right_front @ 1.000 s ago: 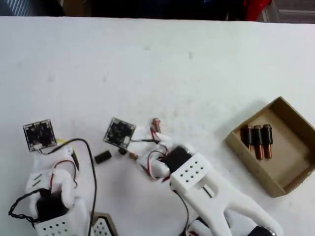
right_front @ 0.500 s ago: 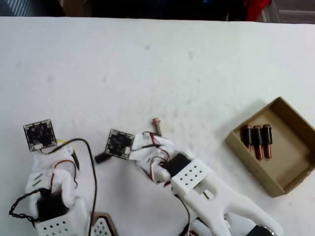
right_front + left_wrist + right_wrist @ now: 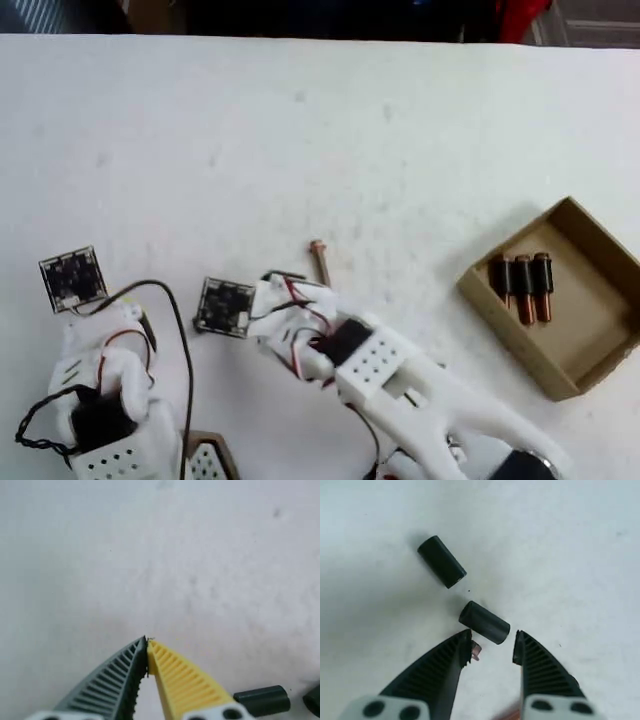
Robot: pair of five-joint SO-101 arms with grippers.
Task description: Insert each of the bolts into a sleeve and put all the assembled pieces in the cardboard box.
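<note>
Black sleeve (image 3: pixel 484 622) lies at the tips of the parted right jaws; left jaws meet, empty.

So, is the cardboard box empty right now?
No, three bolt-and-sleeve pieces lie side by side inside the cardboard box.

White table (image 3: pixel 300 130); red object (image 3: pixel 522 15), possibly plastic, behind.

The left arm (image 3: pixel 120 375) and right arm (image 3: pixel 385 365) are white printed plastic with perforated housings, black servos and red, white and black wires. The left gripper (image 3: pixel 146 642) has 1 grey and 1 yellow ribbed finger; the right gripper (image 3: pixel 491 640) has 2 black ones.
</note>
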